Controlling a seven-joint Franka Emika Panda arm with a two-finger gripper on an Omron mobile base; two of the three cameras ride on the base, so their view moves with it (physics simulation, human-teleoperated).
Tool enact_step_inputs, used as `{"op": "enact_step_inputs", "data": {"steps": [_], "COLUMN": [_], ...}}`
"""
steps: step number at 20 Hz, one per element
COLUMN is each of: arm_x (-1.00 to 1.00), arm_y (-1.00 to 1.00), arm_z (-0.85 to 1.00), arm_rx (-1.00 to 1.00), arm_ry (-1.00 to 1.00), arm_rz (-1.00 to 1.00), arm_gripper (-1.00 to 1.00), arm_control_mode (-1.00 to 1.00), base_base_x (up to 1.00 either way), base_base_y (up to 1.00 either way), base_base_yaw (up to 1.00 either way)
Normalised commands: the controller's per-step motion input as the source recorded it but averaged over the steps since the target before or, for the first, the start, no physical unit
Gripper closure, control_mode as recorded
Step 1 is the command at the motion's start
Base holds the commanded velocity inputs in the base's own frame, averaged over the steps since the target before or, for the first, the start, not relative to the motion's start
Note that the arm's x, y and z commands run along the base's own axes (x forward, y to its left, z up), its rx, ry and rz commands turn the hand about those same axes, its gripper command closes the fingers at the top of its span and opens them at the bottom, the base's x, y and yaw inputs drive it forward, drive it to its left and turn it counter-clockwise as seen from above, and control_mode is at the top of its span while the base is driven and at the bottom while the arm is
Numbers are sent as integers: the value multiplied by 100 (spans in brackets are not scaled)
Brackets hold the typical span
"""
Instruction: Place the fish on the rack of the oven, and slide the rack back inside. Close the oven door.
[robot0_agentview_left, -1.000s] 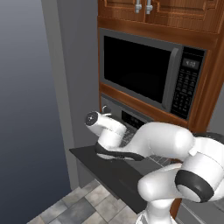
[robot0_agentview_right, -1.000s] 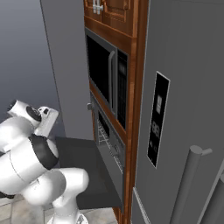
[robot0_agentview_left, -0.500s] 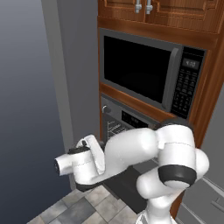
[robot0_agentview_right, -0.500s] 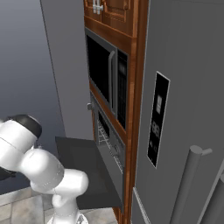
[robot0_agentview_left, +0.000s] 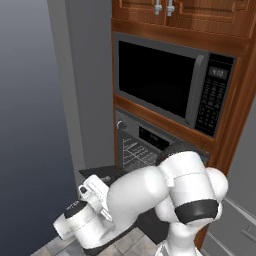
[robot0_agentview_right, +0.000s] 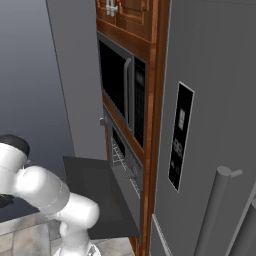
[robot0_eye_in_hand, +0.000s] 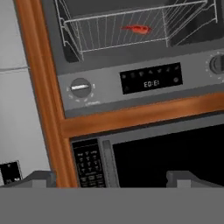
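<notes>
The fish (robot0_eye_in_hand: 136, 29) is already lying on the rack (robot0_eye_in_hand: 118, 30) inside the oven (robot0_eye_in_hand: 131, 78). The door (robot0_agentview_right: 95, 192) is hanging flat open between it and the end effector (robot0_agentview_left: 92, 192), which is sitting low with jaws spread and empty. The door's long axis is running crosswise, so closing probably means lifting from beneath.

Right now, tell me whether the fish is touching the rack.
Touching. In the hand view the fish lies directly on the wires of the rack inside the oven.

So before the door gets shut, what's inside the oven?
The fish lies on the wire rack in the oven cavity. Deeper parts are dark.
</notes>
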Motion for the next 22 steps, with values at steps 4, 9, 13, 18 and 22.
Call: {"op": "enact_step_inputs", "data": {"steps": [4, 9, 13, 18, 22], "arm_x": [-26, -25, 5, 19, 0], "arm_y": [57, 25, 1, 0, 0], "arm_z": [-57, -64, -57, -16, -17], "arm_rx": [-41, -33, -24, -9, 7], "arm_ry": [6, 1, 20, 23, -10], "arm_rz": [3, 0, 0, 0, 0], "arm_gripper": [-100, -100, -100, -100, -100], "arm_control_mode": [-100, -100, -100, -100, -100], "base_base_x": [0, 0, 0, 0, 0], "base_base_y": [0, 0, 0, 0, 0], "base_base_yaw": [0, 0, 0, 0, 0]}}
